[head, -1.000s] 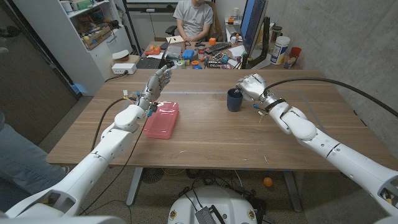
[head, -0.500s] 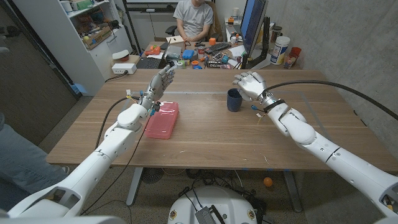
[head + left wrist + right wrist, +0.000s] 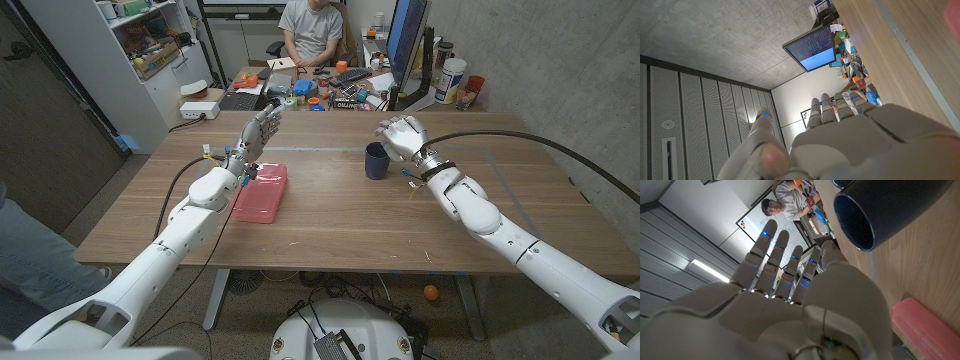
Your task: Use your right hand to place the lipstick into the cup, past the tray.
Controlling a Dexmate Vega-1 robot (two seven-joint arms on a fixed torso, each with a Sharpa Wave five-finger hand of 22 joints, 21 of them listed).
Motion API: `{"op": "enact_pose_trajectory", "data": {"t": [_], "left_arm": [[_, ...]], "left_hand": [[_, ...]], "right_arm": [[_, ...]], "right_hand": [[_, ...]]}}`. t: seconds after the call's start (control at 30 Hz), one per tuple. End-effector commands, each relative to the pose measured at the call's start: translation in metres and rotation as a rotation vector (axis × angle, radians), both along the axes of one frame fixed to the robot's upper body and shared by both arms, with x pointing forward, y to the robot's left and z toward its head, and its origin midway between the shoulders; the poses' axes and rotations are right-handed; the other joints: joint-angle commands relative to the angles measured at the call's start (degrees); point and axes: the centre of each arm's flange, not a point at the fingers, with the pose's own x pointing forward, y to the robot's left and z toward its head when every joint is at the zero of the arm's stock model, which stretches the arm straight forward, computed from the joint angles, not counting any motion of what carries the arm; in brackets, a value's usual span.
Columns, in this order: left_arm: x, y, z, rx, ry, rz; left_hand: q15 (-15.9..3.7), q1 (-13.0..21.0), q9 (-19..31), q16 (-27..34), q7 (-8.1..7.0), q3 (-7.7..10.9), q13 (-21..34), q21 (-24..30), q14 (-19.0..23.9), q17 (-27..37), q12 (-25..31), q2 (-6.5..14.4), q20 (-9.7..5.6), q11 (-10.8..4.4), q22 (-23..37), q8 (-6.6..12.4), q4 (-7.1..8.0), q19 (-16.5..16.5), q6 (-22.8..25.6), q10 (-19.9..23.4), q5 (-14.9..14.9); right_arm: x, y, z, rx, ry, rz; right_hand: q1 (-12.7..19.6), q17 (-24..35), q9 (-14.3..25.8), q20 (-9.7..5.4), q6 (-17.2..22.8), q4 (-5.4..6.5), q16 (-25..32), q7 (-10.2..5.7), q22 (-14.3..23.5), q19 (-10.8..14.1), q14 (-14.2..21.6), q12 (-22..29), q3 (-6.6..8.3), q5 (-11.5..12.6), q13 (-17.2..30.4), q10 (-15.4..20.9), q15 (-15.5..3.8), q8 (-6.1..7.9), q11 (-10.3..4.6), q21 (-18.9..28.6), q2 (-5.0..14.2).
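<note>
Here the right robot hand [image 3: 403,135] hovers with fingers partly curled and empty just beside the cup [image 3: 377,160], nearer it than the left robot hand [image 3: 255,130] (lipstick unseen; cup's inside hidden).

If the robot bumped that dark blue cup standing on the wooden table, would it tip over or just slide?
The dark blue cup looks taller than wide, standing upright on its flat base, so it might slide, but a bump near the rim could tip it. Its smooth, glossy wall, clearest in the right wrist view, suggests it could slip in the fingers. It looks rigid, possibly ceramic, so perhaps breakable.

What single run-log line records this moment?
right hand: part open beside dark blue cup | left hand: open | pink plastic tray: untouched
</note>
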Motion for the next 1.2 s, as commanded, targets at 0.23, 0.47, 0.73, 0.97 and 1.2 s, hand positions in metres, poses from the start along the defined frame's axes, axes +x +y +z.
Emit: {"op": "enact_pose_trajectory", "data": {"t": [0.23,0.47,0.73,0.97,1.2], "left_arm": [[-0.004,0.001,0.004,0.015,0.006,-0.016],[-0.012,0.000,0.005,0.029,-0.007,-0.014],[-0.024,-0.002,0.009,0.040,-0.042,-0.008],[-0.032,-0.003,0.013,0.042,-0.067,-0.005],[-0.041,-0.001,0.018,0.026,-0.079,-0.025]], "left_hand": [[0.20,0.1,0.2,0.2,0.06,0.11,0.2,0.3,-0.3,0.2,0.2,0.5,0.12,0.29,0.2,0.18,-0.38,-0.4,0.6,0.3,0.0],[0.32,0.1,0.2,0.2,0.18,0.16,0.2,-0.2,-0.4,0.2,0.3,0.6,1.05,0.19,0.2,0.17,-0.36,-2.0,0.6,0.4,0.0],[0.34,0.1,0.2,0.1,0.30,0.18,0.2,-0.2,-0.6,0.2,0.2,0.7,1.00,0.41,0.2,0.19,-0.34,-2.1,0.6,0.2,0.0],[0.41,0.2,0.2,0.0,0.28,0.20,0.2,-0.2,-0.9,0.2,0.1,0.8,0.90,0.40,0.2,0.18,-0.33,-2.3,0.6,0.0,0.0],[0.53,0.2,0.2,0.0,0.33,0.22,0.2,-0.1,-1.0,0.2,0.1,0.8,0.86,0.22,0.2,0.19,-0.33,-2.4,0.7,0.0,0.0]], "right_arm": [[-0.050,-0.021,0.030,0.522,-0.054,0.274],[-0.054,-0.018,0.028,0.717,0.046,0.481],[-0.050,-0.012,0.029,0.897,0.135,0.668],[-0.044,-0.011,0.031,1.036,0.243,0.771],[-0.038,-0.014,0.033,1.141,0.398,0.894]], "right_hand": [[-4.6,-2.1,0.4,-0.38,-0.2,2.58,-0.3,0.93,0.3,4.1,4.5,0.9,-0.67,-0.8,-0.6,3.9,-0.16,-0.43,3.09,1.9,0.98],[-5.2,-3.2,0.2,-0.33,-0.7,2.69,-0.8,1.60,0.3,4.6,5.5,0.7,-0.70,-1.1,-1.1,4.4,0.10,-0.92,4.47,2.2,0.92],[-6.6,-4.9,-0.1,-0.55,0.7,3.12,-1.9,0.60,0.3,4.5,6.6,0.4,-0.51,-1.7,-2.0,6.2,-0.21,-1.09,-0.38,2.3,1.54],[-7.2,-5.3,-0.2,-0.69,0.5,3.39,-2.2,1.14,0.3,4.4,6.6,0.2,-0.49,-1.9,-2.3,6.4,-0.24,-1.42,0.39,2.3,1.86],[-11.0,-6.4,-0.6,-0.58,-1.0,5.20,-3.1,5.02,0.3,4.7,7.0,-0.7,-1.39,-2.7,-3.4,6.8,0.68,-3.04,3.40,2.6,2.64]]}}
